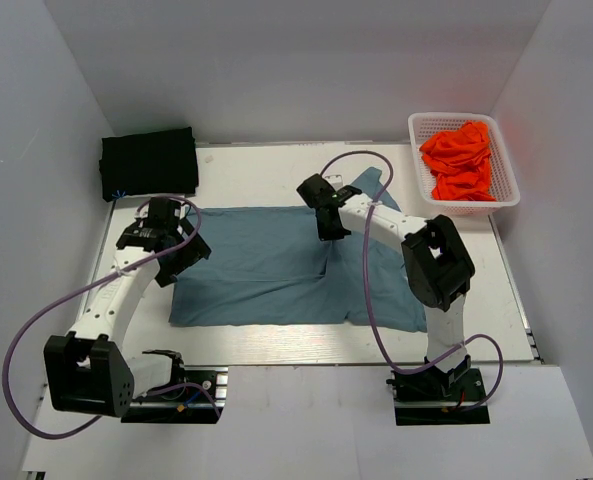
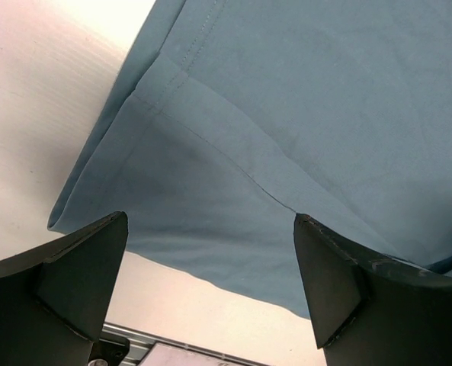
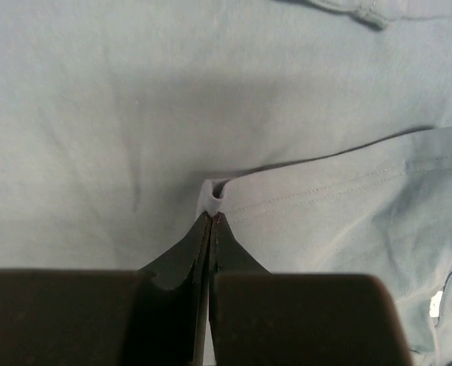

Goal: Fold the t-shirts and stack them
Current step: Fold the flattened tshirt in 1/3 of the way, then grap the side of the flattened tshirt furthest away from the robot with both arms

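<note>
Right gripper (image 3: 213, 216) pressed together, pinching a fold of the slate-blue t-shirt (image 1: 266, 270), top view centre. Left gripper (image 2: 210, 225) spread over its left hem.

Both arms share one build: the left arm (image 1: 111, 295) and the right arm (image 1: 384, 223) have smooth white tubular links; blocky black joint housings (image 1: 88, 375); a thin lilac cable (image 1: 6, 372) trailing along each; flat black base plates (image 1: 171, 397); the fingers (image 2: 73, 276) are dark, matte wedges.
</note>
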You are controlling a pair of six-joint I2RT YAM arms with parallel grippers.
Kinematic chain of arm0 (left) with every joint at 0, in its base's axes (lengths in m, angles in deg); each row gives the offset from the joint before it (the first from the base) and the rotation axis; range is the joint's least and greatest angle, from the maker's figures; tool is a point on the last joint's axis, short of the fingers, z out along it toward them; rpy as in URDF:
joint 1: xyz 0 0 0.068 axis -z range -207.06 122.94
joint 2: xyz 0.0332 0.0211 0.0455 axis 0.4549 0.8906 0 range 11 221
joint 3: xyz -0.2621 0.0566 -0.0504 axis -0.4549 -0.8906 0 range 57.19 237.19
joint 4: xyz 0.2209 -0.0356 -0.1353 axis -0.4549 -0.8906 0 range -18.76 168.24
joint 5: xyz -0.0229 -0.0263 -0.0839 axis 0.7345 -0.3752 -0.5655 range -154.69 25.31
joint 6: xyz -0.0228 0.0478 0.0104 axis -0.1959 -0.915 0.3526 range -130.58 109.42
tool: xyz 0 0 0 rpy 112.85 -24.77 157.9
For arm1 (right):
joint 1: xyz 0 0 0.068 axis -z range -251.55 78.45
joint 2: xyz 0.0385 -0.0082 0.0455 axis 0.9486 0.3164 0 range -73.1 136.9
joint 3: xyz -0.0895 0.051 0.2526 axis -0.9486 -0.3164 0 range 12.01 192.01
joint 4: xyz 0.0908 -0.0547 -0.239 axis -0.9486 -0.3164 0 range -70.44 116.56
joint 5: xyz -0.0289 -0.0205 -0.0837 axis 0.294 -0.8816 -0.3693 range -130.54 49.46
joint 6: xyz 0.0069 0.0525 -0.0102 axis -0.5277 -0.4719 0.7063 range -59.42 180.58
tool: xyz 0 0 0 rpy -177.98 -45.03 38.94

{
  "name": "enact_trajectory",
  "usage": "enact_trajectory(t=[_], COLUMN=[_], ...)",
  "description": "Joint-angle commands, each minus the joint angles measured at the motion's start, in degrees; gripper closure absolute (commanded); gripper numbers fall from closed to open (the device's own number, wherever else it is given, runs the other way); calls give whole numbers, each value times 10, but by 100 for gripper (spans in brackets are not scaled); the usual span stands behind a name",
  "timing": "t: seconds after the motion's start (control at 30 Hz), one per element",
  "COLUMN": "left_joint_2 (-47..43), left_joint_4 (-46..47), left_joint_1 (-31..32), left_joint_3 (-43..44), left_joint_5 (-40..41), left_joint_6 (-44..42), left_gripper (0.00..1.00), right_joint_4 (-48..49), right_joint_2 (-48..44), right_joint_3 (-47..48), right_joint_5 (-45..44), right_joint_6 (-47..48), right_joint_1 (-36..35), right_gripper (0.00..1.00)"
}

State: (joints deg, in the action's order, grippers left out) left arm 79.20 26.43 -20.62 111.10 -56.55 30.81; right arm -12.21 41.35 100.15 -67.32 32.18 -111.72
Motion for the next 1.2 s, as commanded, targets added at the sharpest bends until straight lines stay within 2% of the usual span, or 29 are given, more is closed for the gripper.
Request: enact_trajectory(t=[0.0, 0.2, 0.23, 0.27, 0.3, 0.37, 0.4, 0.47, 0.7, 0.8, 1.03, 1.17], left_joint_2=[4, 17, 22, 22, 22, 35, 42, 60, 175, 248, 395, 455], left_joint_4=[19, 24, 24, 24, 24, 31, 31, 31, 37, 39, 94, 100], left_joint_1=[-3, -3, -3, -3, -3, -3, -3, -3, -8, -15, -42, -53], left_joint_3=[3, 10, 10, 17, 17, 37, 50, 90, 197, 266, 354, 390], left_joint_5=[-6, -22, -22, -22, -22, -27, -27, -18, 61, 104, 89, 95], left_joint_6=[0, 0, 0, 0, -7, -17, -17, -17, -23, -23, -42, -48], left_gripper=[0, 0, 0, 0, 0, 0, 0, 0, 0, 0, 0, 7], right_joint_4=[15, -7, -8, -4, 2, 10, 20, 25, 13, 6, 2, 18], right_joint_2=[-19, 17, 21, 22, 22, 15, 11, 6, 9, 26, 89, 122], right_joint_3=[31, 64, 63, 63, 63, 72, 77, 104, 166, 196, 274, 307], right_joint_5=[-9, 3, 9, 17, 33, 52, 66, 81, 125, 139, 169, 166], right_joint_6=[-26, -38, -38, -32, -28, -11, 0, 12, 29, 29, 68, 95], right_joint_1=[5, 10, 9, 8, 10, 13, 12, 21, 69, 126, 184, 206], right_gripper=[100, 100, 94, 84, 65, 39, 22, 10, 10, 10, 10, 10])
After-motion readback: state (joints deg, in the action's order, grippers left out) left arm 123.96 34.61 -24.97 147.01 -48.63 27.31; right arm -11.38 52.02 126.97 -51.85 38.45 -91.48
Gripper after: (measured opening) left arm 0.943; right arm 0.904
